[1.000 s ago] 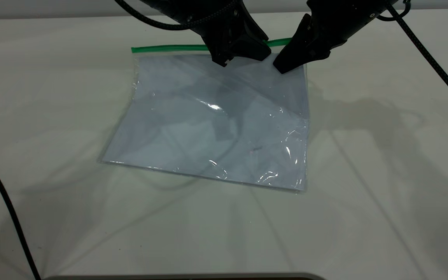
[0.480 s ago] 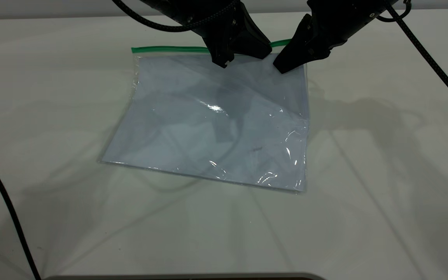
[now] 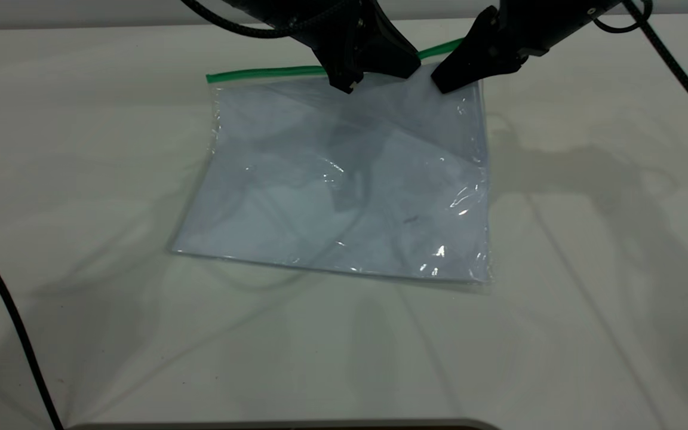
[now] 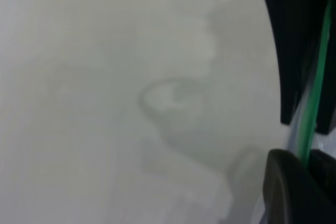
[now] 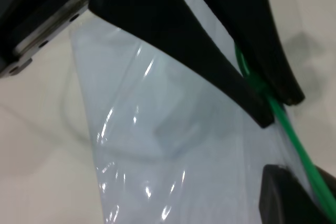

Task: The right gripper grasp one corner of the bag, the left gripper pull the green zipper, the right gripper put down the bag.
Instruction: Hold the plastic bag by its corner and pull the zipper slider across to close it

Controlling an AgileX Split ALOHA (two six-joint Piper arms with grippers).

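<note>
Bag (image 3: pixel 344 185) corner pinched in my right tool (image 3: pixel 448 80), steadying it; left tool (image 3: pixel 374 74) clamps the green zipper (image 3: pixel 260 73) for pulling.

I count one bag (image 3: pixel 344 185) on the table (image 3: pixel 81 179), with one green zipper (image 3: pixel 266 73) along its far edge. Two hands of mine, left hand (image 3: pixel 374 68) and right hand (image 3: pixel 460 74), sit over that edge.
</note>
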